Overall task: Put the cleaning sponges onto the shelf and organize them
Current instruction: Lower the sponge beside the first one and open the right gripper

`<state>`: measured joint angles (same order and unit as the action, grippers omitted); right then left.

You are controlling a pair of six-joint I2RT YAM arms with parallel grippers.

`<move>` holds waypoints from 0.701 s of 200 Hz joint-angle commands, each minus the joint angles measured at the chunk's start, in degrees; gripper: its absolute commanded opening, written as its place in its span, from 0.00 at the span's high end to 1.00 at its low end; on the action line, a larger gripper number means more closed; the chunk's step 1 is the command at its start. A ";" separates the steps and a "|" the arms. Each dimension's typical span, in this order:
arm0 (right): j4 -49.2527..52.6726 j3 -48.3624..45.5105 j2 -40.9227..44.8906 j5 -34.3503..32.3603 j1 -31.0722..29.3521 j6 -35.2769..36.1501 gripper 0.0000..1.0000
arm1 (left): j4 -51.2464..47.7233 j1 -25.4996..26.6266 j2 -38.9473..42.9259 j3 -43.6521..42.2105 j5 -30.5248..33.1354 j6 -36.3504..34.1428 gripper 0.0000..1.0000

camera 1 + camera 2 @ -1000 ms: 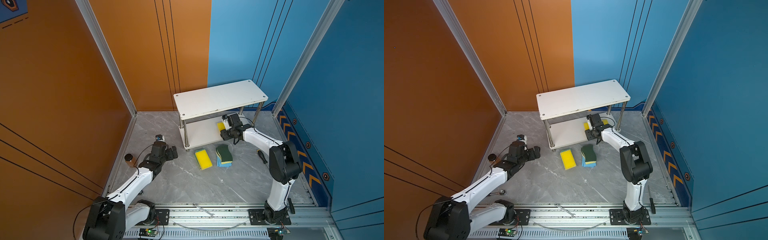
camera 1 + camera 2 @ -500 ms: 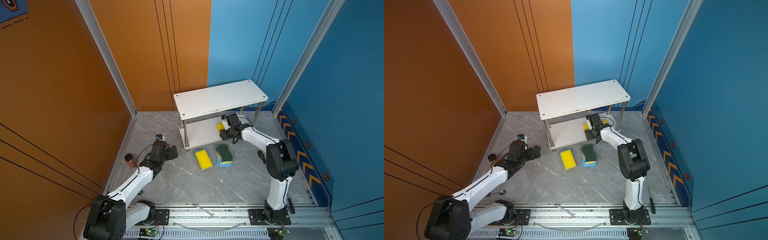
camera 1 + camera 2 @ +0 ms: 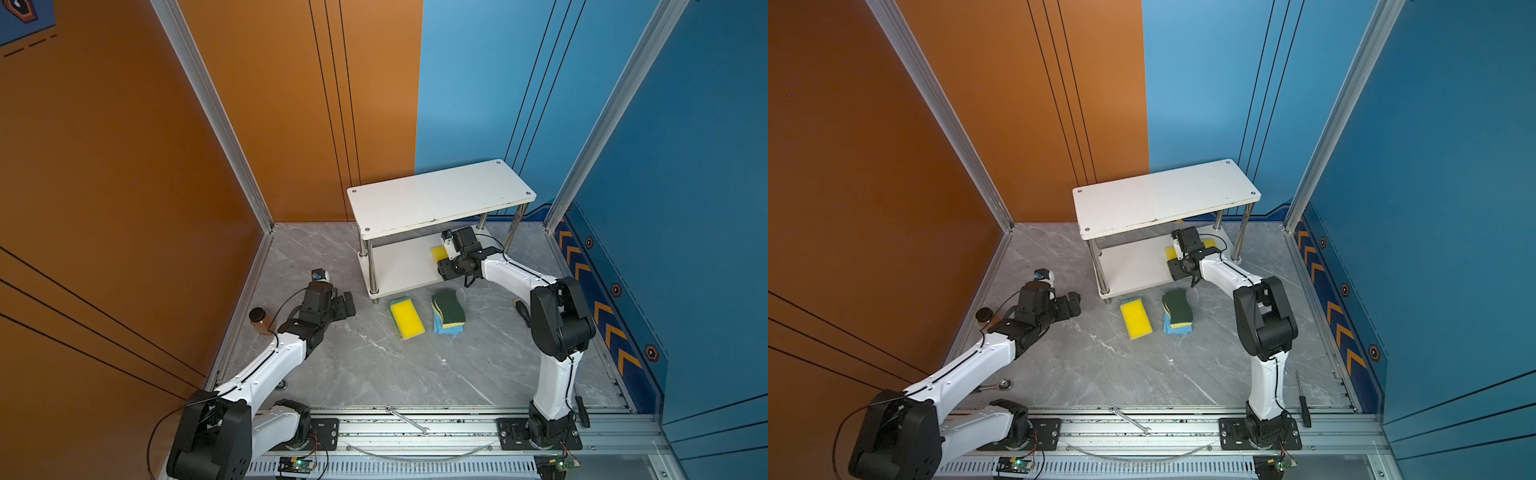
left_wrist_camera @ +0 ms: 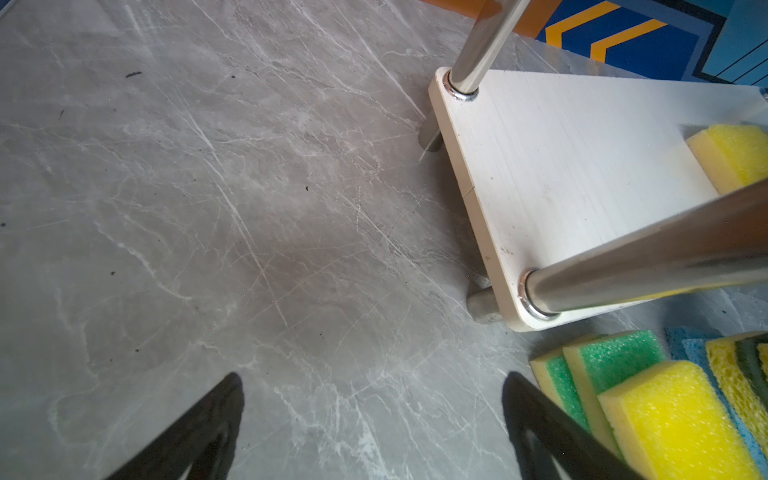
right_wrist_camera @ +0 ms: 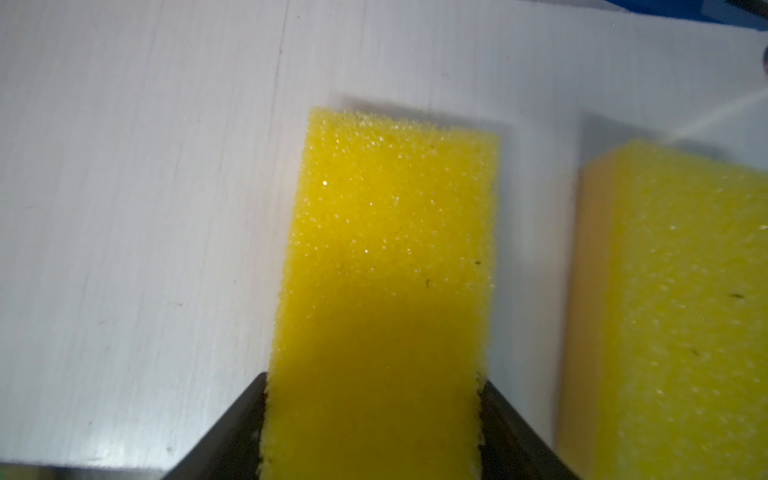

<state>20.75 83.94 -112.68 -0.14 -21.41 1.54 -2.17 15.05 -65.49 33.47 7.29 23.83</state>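
Observation:
The shelf [image 3: 440, 199] [image 3: 1163, 199] stands at the back in both top views. My right gripper [image 3: 441, 262] [image 3: 1173, 259] reaches under its top board. In the right wrist view the right gripper [image 5: 374, 382] is shut on a yellow sponge [image 5: 386, 249] that lies on the lower board [image 5: 145, 208]. Its foam does not look squeezed. A second yellow sponge [image 5: 673, 311] lies beside it. On the floor in front lie a yellow sponge [image 3: 407, 318] stacked on green ones [image 4: 619, 353], and a dark-green wavy sponge [image 3: 448, 307] on a blue one [image 3: 446, 330]. My left gripper [image 3: 347, 305] [image 4: 370, 376] is open and empty over the floor.
A brown bottle [image 3: 259, 320] stands by the left wall. A screwdriver [image 3: 523, 311] lies near the right arm's elbow, and another [image 3: 1304, 409] by the front rail. A wrench [image 3: 409, 419] rests on the rail. The shelf's chrome posts [image 4: 644, 257] stand close to the left gripper.
The right arm's elbow has shifted slightly to the left while its gripper stays at the lower board with the yellow sponge. The left arm has not moved.

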 commanded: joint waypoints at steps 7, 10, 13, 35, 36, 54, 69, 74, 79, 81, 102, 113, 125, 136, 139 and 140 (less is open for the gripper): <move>0.25 1.06 -1.31 -0.08 0.14 0.44 0.28 | -0.99 -0.19 0.02 1.59 1.32 -0.72 0.02; 0.26 0.99 -1.31 -0.10 0.14 0.48 0.28 | -0.99 -0.18 0.00 1.73 1.32 -0.72 0.02; 0.25 0.87 -1.31 -0.12 0.14 0.56 0.28 | -0.99 -0.19 0.01 1.61 1.32 -0.72 0.02; 0.35 1.03 -1.09 -0.55 0.14 0.55 0.25 | -1.08 -0.20 0.03 1.60 1.24 -0.72 0.02; 0.34 0.95 -1.07 -0.56 0.14 0.56 0.25 | -1.08 -0.20 0.02 1.55 1.24 -0.72 0.02; 0.35 1.01 -0.79 -0.56 0.15 0.41 0.22 | -1.01 -0.19 0.02 1.55 1.24 -0.72 0.02; 0.34 1.09 -0.61 -0.49 0.14 0.44 0.19 | -0.99 -0.20 0.02 1.73 1.19 -0.72 0.02; 0.34 1.07 -0.53 -0.51 0.14 0.44 0.19 | -0.99 -0.20 0.02 1.55 1.11 -0.72 0.02; 0.36 0.99 -0.44 -0.53 0.14 0.39 0.19 | -0.99 -0.24 0.06 1.68 1.15 -0.72 0.02; 0.35 1.01 -0.39 -0.55 0.14 0.39 0.18 | -0.99 -0.21 0.03 1.66 1.15 -0.72 0.02; 0.36 0.94 0.00 -0.47 0.14 0.30 0.17 | -1.01 -0.24 0.02 1.55 1.15 -0.72 0.02; 0.34 0.90 0.26 -0.45 0.14 0.22 0.15 | -0.99 -0.20 0.01 1.50 1.15 -0.72 0.03; 0.39 0.76 0.60 -0.01 0.14 0.05 0.14 | -0.90 -0.24 0.02 1.41 1.14 -0.72 0.02; 0.35 0.71 0.92 0.30 0.14 -0.13 0.13 | -0.73 -0.20 -0.07 1.43 1.15 -0.71 0.03; 0.39 0.70 0.97 0.30 0.14 -0.13 0.13 | -0.73 -0.22 -0.12 1.42 1.15 -0.72 0.02; 0.36 0.70 1.01 0.31 0.14 -0.13 0.13 | -0.68 -0.21 -0.14 1.38 1.15 -0.72 0.02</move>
<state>20.49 83.96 -112.68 -0.16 -21.41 1.50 -2.22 15.05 -65.49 33.47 7.42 23.83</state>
